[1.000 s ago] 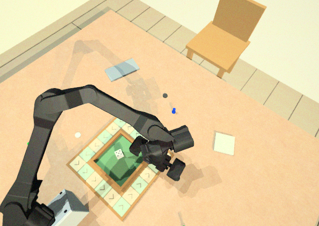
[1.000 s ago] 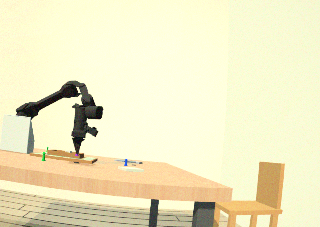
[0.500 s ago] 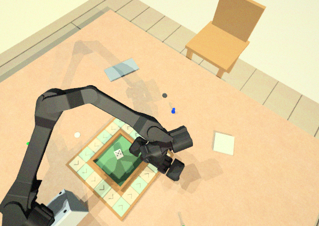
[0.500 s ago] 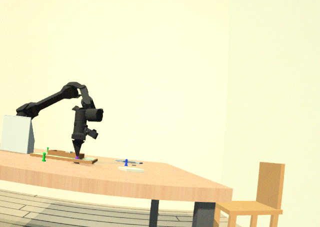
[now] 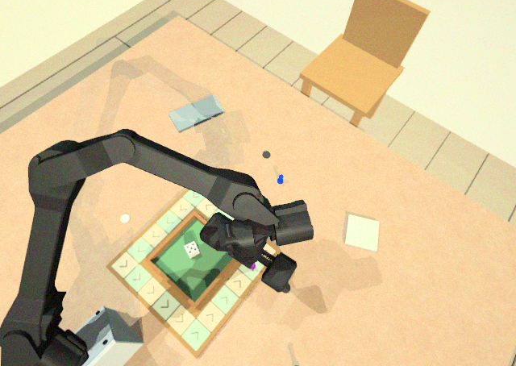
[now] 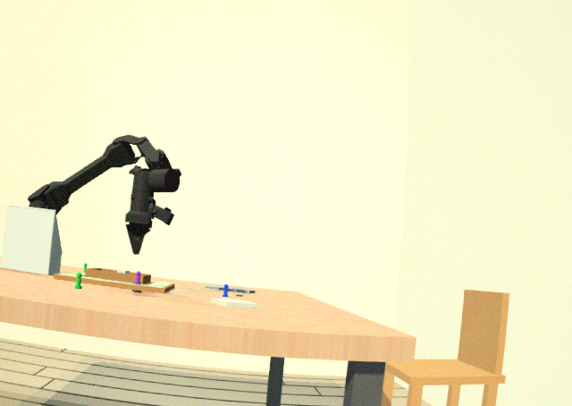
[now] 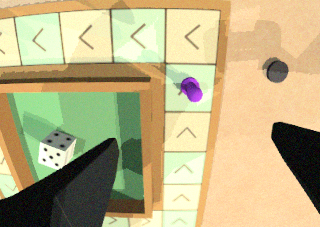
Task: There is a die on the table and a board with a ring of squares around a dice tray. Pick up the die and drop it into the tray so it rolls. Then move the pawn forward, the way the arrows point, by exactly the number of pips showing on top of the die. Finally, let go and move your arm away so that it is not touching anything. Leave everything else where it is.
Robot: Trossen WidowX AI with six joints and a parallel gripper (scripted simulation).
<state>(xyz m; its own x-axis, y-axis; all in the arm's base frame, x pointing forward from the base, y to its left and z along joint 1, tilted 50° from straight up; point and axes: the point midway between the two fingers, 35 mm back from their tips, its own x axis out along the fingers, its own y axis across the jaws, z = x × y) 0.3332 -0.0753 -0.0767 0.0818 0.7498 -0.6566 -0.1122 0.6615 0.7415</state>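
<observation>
The board (image 5: 125, 264) (image 6: 156, 287) (image 7: 87, 34) has a ring of arrow squares around a green dice tray (image 5: 195, 272) (image 7: 87, 114). A white die (image 5: 192, 249) (image 7: 56, 149) rests in the tray. A purple pawn (image 5: 252, 266) (image 6: 138, 277) (image 7: 191, 89) stands upright on a light green square, one square below the board's corner in the wrist view. My gripper (image 6: 135, 249) (image 7: 195, 138) is open and empty. It hangs well above the pawn, with its fingers spread to either side of it in the wrist view.
A dark disc (image 7: 276, 70) lies on the table just outside the board near the pawn. A blue pawn (image 5: 280, 179) (image 6: 225, 290), another dark disc (image 5: 266, 154), a white card (image 5: 361, 231), a grey card (image 5: 196, 112), a white disc (image 5: 124, 218) and a green pawn (image 6: 78, 280) lie around. A chair (image 5: 366, 54) stands beyond the table.
</observation>
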